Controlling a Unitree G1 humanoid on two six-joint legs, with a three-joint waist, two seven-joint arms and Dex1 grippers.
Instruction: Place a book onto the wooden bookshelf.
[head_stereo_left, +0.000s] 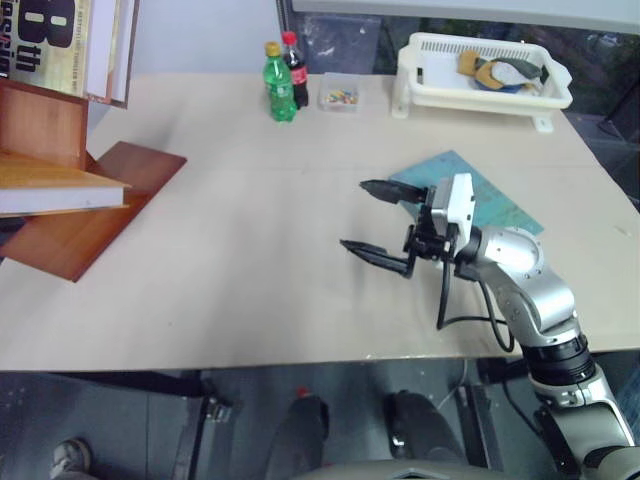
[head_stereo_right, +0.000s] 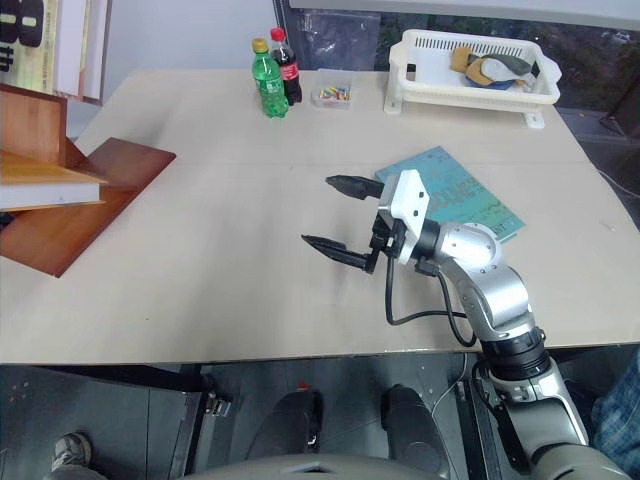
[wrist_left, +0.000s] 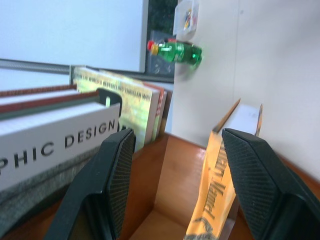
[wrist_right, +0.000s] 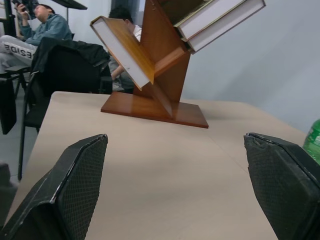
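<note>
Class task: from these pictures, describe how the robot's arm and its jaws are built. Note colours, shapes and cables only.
The right arm is rounded silver-grey segments with black joint rings. A white block sits at the wrist, and a black cable loops below it. The right gripper has two slim black tapered fingers with cross-hatched pads.

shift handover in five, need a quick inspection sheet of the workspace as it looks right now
surface: pale table, mostly bare in the middle
job's things: orange-yellow book rests in a compartment of the wooden bookshelf; other books stand on it
clutter: teal-green book lying flat, green bottle and cola bottle, small clear box of coloured bits, white basket with items inside
grippers: right gripper open, empty, above the table; left gripper open, facing the shelf, its fingers in front of the book without clamping it
cables: black cable looping off the right wrist
surroundings: people seated on chairs behind the table
</note>
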